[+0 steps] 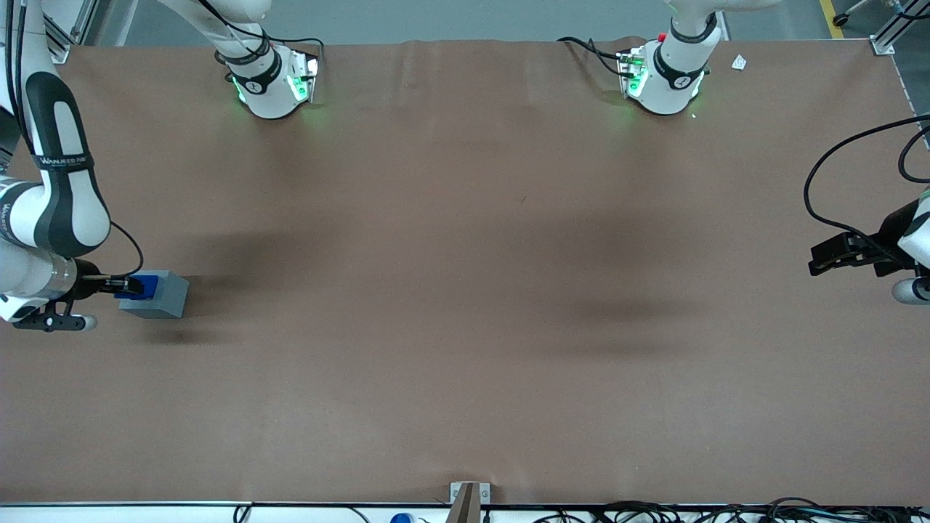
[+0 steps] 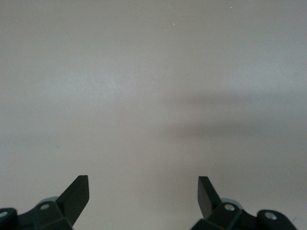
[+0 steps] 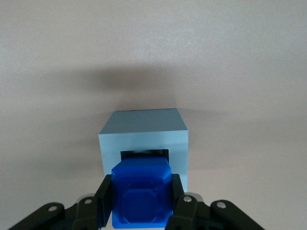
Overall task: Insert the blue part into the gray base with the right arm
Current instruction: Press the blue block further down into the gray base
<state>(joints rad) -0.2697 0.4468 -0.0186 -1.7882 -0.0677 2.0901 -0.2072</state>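
Lettered black band [image 1: 64, 160] on right arm [image 1: 51, 211]: lettering illegible.

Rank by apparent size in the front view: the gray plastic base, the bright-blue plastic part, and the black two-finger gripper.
1. Gray plastic base, clearly largest.
2-3. Bright-blue plastic part and black two-finger gripper, shut on the part over the base: both show only partly, so I won't rank them.

The brown-covered table [image 1: 465, 290] carries the gray base [image 1: 161, 296] at the working arm's end.
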